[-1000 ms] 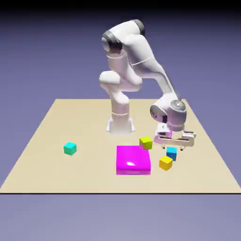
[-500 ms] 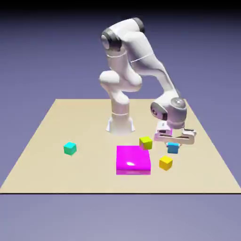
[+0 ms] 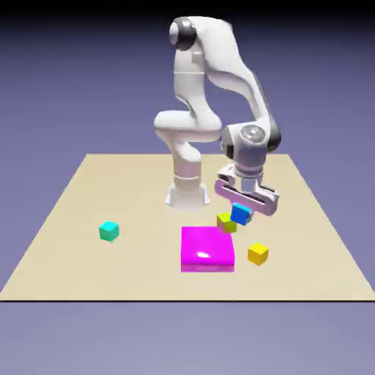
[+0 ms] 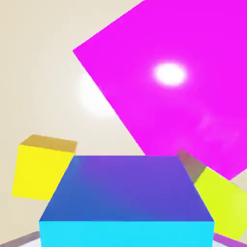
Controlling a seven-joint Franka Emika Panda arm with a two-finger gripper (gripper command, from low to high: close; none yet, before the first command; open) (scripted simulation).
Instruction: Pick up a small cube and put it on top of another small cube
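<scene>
Using claw to pinch blue cube above tabletop, probably for clearance over yellow-green cube before stacking, tbh.

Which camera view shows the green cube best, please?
The exterior view: there the green cube shows most of its shape, behind the magenta slab, with the blue cube covering only a corner. The hand view shows just part, cut by the right edge.

From here I see a pale tan, flat tabletop with a dark front edge, against a plain blue-violet backdrop darkening to black above.
</scene>
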